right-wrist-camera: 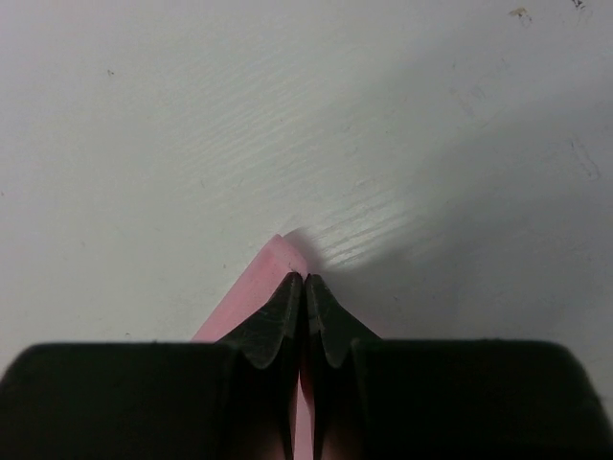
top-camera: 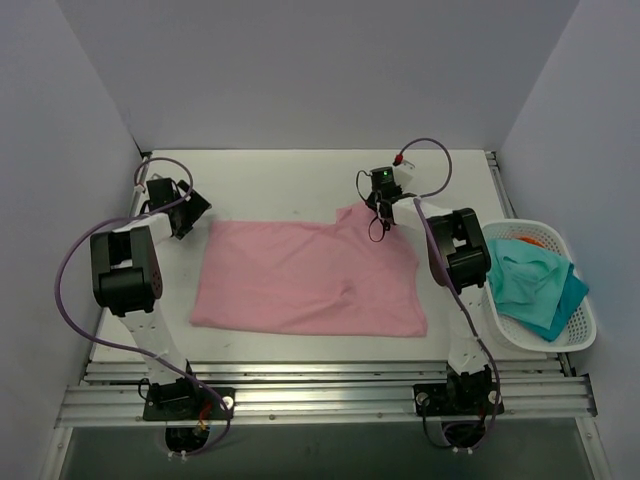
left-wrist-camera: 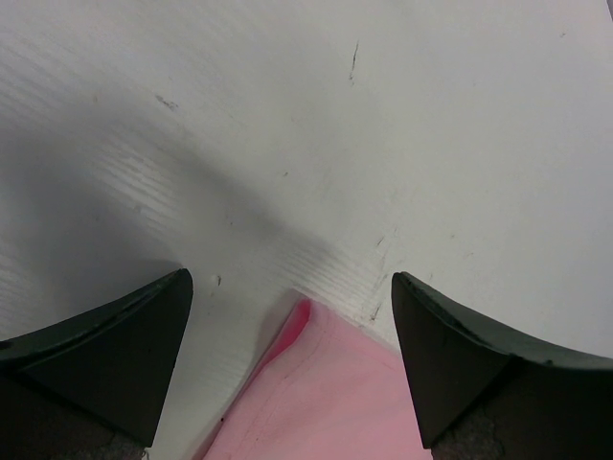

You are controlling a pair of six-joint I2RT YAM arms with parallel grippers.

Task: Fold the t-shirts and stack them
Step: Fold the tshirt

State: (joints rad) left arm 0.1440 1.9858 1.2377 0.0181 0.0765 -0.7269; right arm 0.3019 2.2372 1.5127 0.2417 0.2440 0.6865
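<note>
the white table (top-camera: 300, 175) carries a pink t-shirt (top-camera: 300, 280) spread flat between the arms, with a basket (top-camera: 588, 335) at its right edge. the first fold looks barely begun: the right hand (right-wrist-camera: 305, 280) is pinched tight on the shirt's far right corner, while the left hand (left-wrist-camera: 290, 280) hangs wide over the far left corner and likely must drop and close before both lift

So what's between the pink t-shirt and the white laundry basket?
In the top view, the right arm stands between the pink t-shirt and the white basket, on a strip of bare white table. Nothing else lies there.
</note>
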